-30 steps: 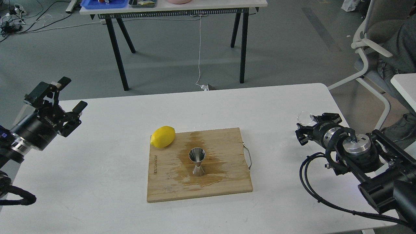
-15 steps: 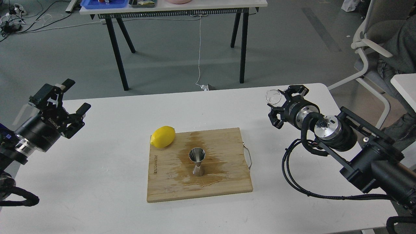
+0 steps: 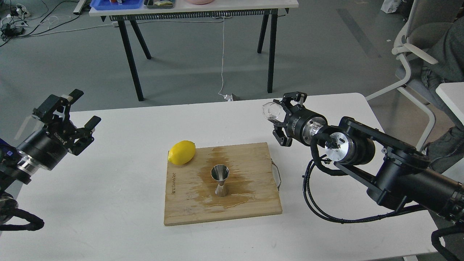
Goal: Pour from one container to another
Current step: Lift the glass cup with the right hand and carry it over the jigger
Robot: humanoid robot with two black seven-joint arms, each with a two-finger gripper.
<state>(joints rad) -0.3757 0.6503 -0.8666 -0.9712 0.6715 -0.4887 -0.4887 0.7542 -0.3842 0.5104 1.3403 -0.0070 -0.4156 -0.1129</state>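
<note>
Gripping: glass cup [image 3: 270,111] is pinched in the right pincer [image 3: 282,119], held up over the desk [image 3: 108,203], off past the board's right end
Jigger [image 3: 219,179]: stood upright mid cutting board [image 3: 253,203], wet patch around it
Lemon [image 3: 181,152]: parked on the board's far-left corner
Left pincer [image 3: 80,112]: spread wide, nothing held

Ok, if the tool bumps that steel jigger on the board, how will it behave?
The jigger would probably tip easily: it stands upright on a small base with a pinched waist. The cutting board looks wet around it, so it might slide first. Once over, its cone shape would likely roll in an arc.
</note>
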